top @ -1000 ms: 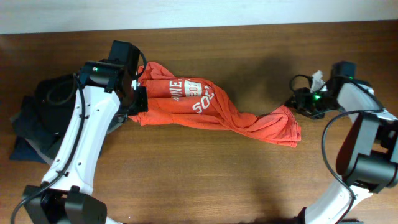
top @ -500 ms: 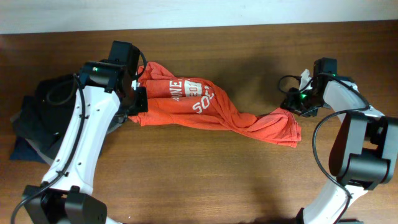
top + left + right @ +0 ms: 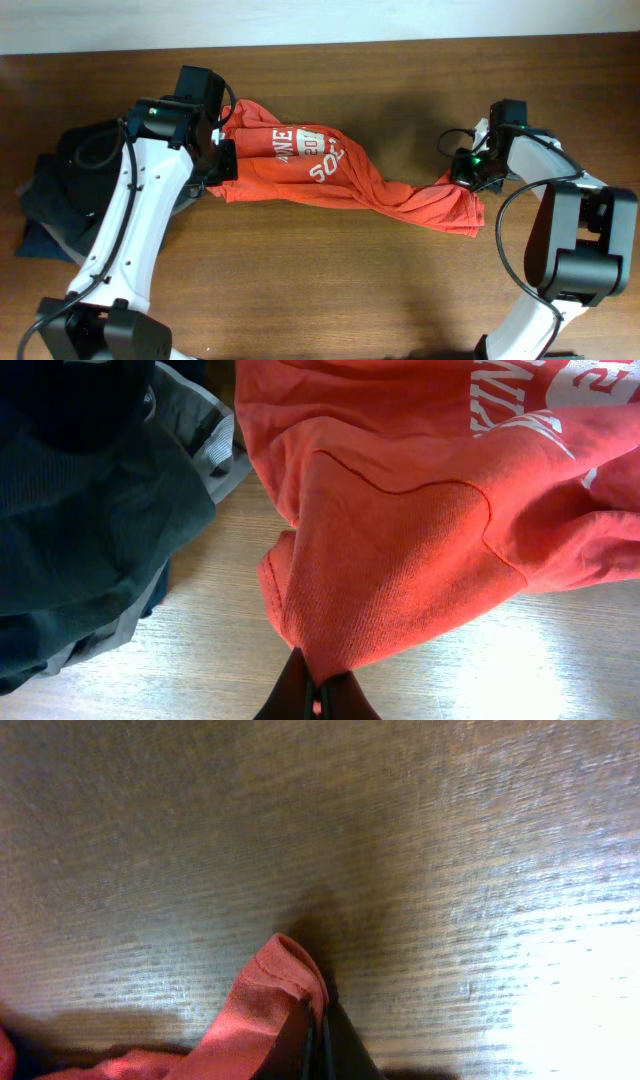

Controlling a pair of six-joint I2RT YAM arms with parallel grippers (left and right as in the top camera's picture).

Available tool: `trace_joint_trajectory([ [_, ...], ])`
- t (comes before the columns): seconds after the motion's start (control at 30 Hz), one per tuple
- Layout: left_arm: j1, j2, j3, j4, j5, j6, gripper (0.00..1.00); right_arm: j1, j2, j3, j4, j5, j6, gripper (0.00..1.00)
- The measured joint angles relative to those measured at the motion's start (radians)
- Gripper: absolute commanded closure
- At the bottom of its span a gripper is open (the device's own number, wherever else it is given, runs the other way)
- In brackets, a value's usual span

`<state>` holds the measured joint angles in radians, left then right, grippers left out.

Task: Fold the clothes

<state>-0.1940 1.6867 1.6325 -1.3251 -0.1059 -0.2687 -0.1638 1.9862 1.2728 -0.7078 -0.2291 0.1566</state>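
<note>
Now, left tool [image 3: 315, 692]: pinching T-shirt [image 3: 300, 172] edge, nine o'clock.
right tool [image 3: 318, 1032]: pinching three-o'clock corner.
risk: we tug, thin grip slips.

The red-orange T-shirt [image 3: 365, 185] bears crumpled white lettering [image 3: 312, 155], of which only "20" and "SO" read

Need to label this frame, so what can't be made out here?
- Lettering: overhead, folds of the shirt break it; left wrist, the top edge crops it.
- Dark pile: overhead, the left arm covers part.
- Right gripper: right wrist, the bottom edge cuts its fingers; overhead, too small.
</note>
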Motion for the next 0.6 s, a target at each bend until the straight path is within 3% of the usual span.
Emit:
trace_joint_trajectory([
  [0.27,0.0,0.0,0.0,-0.015,0.0,0.0,1.0,-0.037,-0.1,0.168,-0.18,0.045,-0.006,0.96],
  [0.43,0.001,0.0,0.0,-0.023,-0.018,0.0,1.0,-0.132,-0.248,0.361,-0.157,0.124,0.013,0.96],
  [0.6,0.011,0.0,0.0,-0.024,-0.027,0.008,1.0,-0.198,-0.284,0.407,-0.087,0.166,0.025,0.96],
])
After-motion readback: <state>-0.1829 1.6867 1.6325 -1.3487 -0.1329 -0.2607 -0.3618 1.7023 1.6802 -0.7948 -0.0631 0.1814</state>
